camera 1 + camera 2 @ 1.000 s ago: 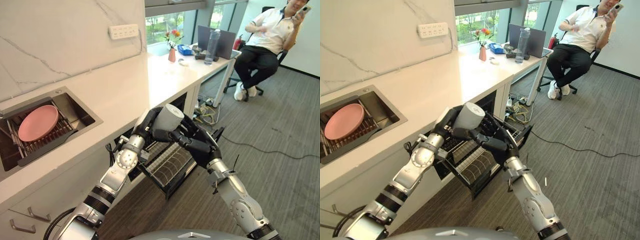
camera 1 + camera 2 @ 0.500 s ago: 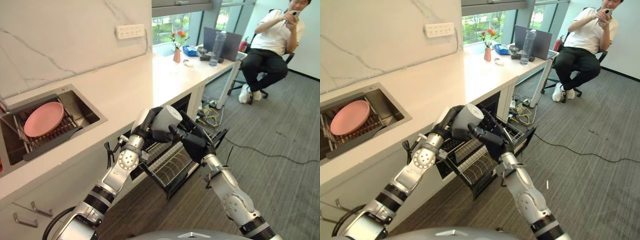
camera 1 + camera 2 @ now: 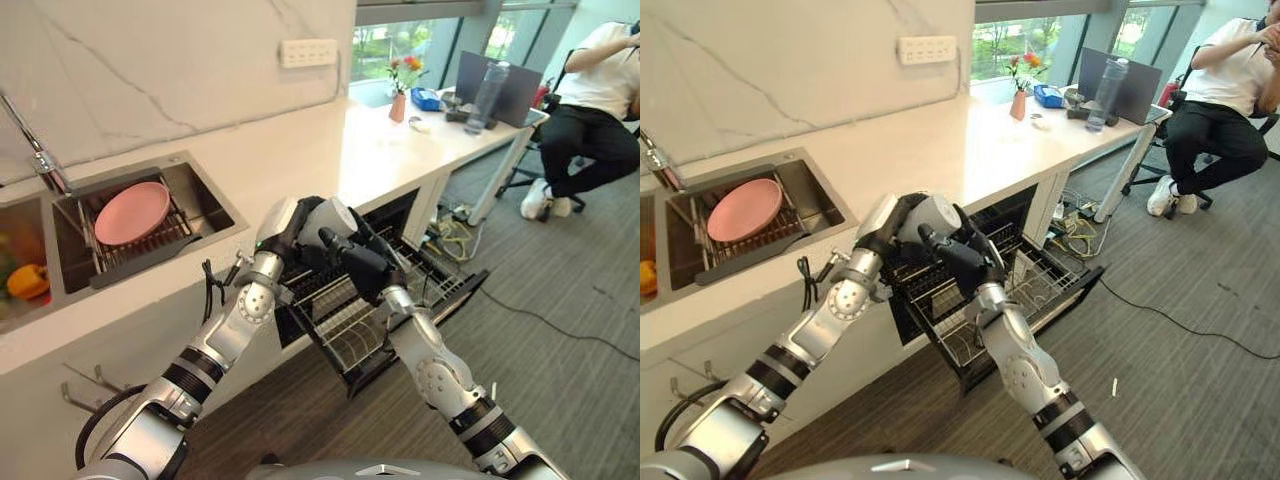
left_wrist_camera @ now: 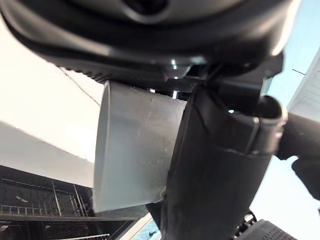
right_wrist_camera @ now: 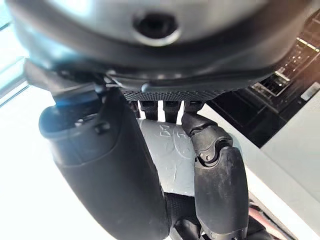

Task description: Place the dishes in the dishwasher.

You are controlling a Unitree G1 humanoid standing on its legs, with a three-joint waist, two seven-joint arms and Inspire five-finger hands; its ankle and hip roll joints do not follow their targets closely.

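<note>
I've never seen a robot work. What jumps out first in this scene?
Both hands, left and right, clasp one grey cup above the pulled-out dishwasher rack. A pink plate sits in the sink to the robot's left, and a person sits on a chair at the far right.

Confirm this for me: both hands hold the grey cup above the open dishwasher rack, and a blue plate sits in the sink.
One thing is wrong: the plate in the sink is pink, not blue, as the left eye view shows. The left hand and right hand do hold the grey cup above the open dishwasher rack.
</note>
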